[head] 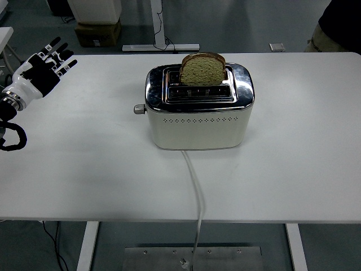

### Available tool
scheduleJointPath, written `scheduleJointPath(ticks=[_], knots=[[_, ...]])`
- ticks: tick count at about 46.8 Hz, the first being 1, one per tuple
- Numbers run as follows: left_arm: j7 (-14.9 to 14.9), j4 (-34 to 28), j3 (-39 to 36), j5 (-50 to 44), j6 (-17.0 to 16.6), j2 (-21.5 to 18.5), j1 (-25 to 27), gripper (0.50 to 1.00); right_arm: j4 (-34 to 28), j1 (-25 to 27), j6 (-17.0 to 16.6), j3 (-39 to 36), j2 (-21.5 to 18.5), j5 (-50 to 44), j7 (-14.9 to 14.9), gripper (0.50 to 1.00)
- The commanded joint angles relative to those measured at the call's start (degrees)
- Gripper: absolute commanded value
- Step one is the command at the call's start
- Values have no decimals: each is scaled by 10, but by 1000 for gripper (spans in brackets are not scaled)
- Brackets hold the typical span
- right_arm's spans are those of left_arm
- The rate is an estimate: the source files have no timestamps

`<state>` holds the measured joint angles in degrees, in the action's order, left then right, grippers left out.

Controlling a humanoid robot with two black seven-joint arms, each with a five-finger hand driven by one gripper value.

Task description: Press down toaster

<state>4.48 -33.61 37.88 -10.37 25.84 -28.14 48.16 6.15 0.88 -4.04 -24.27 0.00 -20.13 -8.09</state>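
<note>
The white counter [293,169] carries a cream toaster [198,121] with a chrome top near its middle, toward the far edge. A bread slice [203,70] stands up out of the far slot. The lever [139,109] juts from the toaster's left end. The left hand [44,70] hovers by the counter's far left corner, fingers spread, holding nothing. A white cord [196,186] runs from the toaster over the near edge.

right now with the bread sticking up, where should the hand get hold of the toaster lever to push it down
Take the small grey lever that juts from the left end of the toaster, near its top. Come from the left side, where the left hand is raised with open fingers, and set a fingertip or two on the lever's top: it is a short stub, so pressing from above probably suits better than pinching.
</note>
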Motion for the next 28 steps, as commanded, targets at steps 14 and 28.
scheduleJointPath(ticks=[14, 28], knots=[[0, 0, 1, 0, -1, 0, -1, 1000, 0, 0, 0, 0, 0, 0, 0, 998], [0, 0, 2, 0, -1, 2, -3, 1000, 0, 0, 0, 0, 0, 0, 0, 1000]])
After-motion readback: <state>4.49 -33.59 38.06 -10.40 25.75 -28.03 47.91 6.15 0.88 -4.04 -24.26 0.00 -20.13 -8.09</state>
